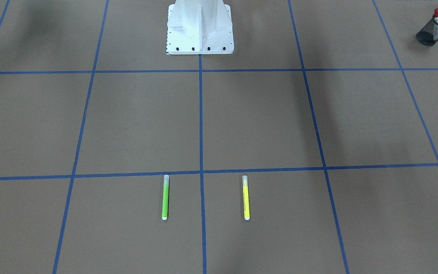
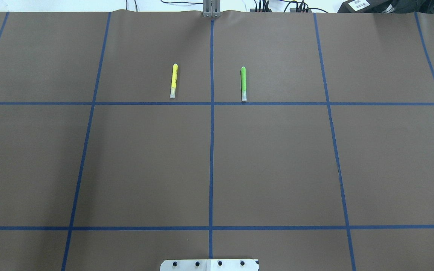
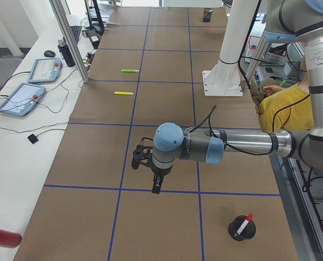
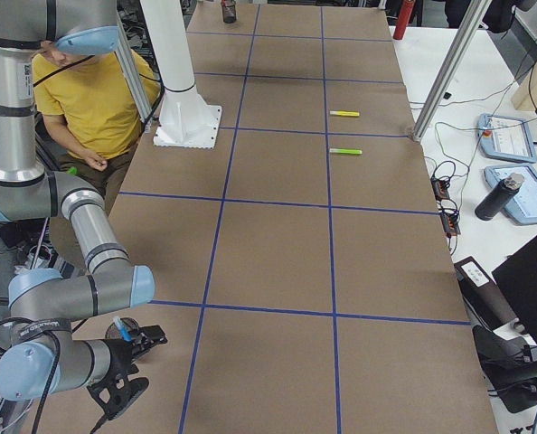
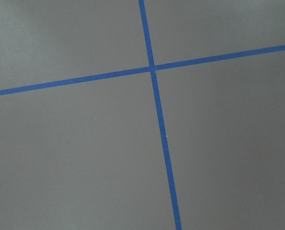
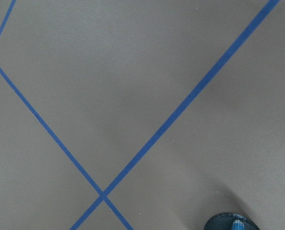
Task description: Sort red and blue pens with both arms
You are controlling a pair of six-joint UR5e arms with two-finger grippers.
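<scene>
On the gridded table (image 1: 261, 121), a cup (image 1: 428, 37) holds the red pen (image 1: 437, 13).

Front-facing view: looks steeply down over the brown paper-covered counter (image 1: 264, 121), gridded with blue tape (image 1: 200, 114), toward the white bolted pedestal (image 1: 200, 28) at the top. Overhead view: looks the opposite way from behind the pedestal. Both show the green highlighter pen (image 1: 165, 198) and yellow highlighter pen (image 1: 246, 198) in front of the pedestal. Side views: look along the counter from opposite ends, with the silver-grey jointed left arm (image 3: 232, 144) or right arm (image 4: 70, 294) nearer than the pedestal. Wrist views: close above tape crossings.
</scene>
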